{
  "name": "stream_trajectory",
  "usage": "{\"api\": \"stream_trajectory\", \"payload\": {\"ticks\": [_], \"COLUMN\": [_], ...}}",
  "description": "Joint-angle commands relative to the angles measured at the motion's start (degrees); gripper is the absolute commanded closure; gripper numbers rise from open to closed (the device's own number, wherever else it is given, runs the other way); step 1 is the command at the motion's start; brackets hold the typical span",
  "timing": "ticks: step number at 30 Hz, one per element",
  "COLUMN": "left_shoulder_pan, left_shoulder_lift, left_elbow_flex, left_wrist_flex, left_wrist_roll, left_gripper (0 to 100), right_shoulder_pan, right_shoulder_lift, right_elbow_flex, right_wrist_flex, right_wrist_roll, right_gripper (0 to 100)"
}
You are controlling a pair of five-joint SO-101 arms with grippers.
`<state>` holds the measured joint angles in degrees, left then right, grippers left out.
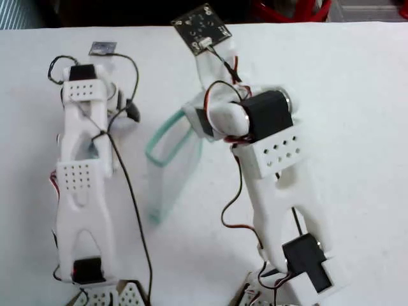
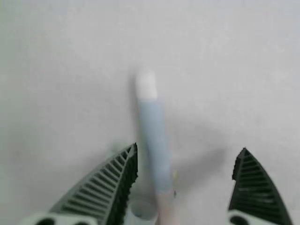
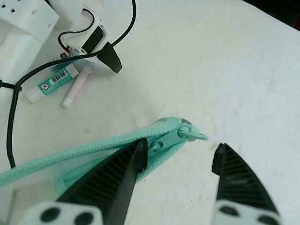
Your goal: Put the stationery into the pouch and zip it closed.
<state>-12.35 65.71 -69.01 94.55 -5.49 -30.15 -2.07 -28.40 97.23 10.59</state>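
Observation:
A clear pouch (image 1: 171,156) with a mint-green zipper edge lies in the middle of the table. My right gripper (image 3: 180,157) is open at the pouch's zipper end (image 3: 164,136). One finger rests over the green edge, and the zipper pull (image 3: 193,135) lies between the fingers. My left gripper (image 2: 187,151) is open just above the table, with a pale pen (image 2: 152,136) lying between its fingers, nearer one of them. In the right wrist view the left gripper (image 3: 104,49) stands over that pen (image 3: 77,86), beside a white glue stick (image 3: 49,83).
Black cables (image 3: 70,58) trail from the left arm (image 1: 83,172) across the table near the stationery. The two small circuit boards near the table's far edge are the arms' wrist cameras, held above the table. The white table (image 1: 357,95) is bare to the right.

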Motion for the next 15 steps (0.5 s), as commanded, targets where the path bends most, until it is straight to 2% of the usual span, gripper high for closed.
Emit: {"api": "stream_trajectory", "payload": {"ticks": [1, 3, 8, 15], "left_shoulder_pan": [0.22, -0.13, -0.75, -0.75], "left_shoulder_lift": [0.84, 2.51, 6.2, 7.6], "left_elbow_flex": [-6.07, -7.56, -11.69, -14.33], "left_wrist_flex": [2.11, 2.02, 2.11, 2.55], "left_wrist_roll": [0.53, 0.62, 3.34, 3.34], "left_gripper": [68, 69, 79, 84], "right_shoulder_pan": [0.04, 0.04, 0.22, 0.48], "right_shoulder_lift": [1.63, 1.63, 1.19, 1.1], "right_elbow_flex": [1.32, 1.32, 2.9, 3.52], "right_wrist_flex": [0.84, 0.84, 0.92, 0.92], "right_wrist_roll": [0.26, 0.26, 0.26, 0.35], "right_gripper": [75.9, 75.9, 75.9, 75.9]}}
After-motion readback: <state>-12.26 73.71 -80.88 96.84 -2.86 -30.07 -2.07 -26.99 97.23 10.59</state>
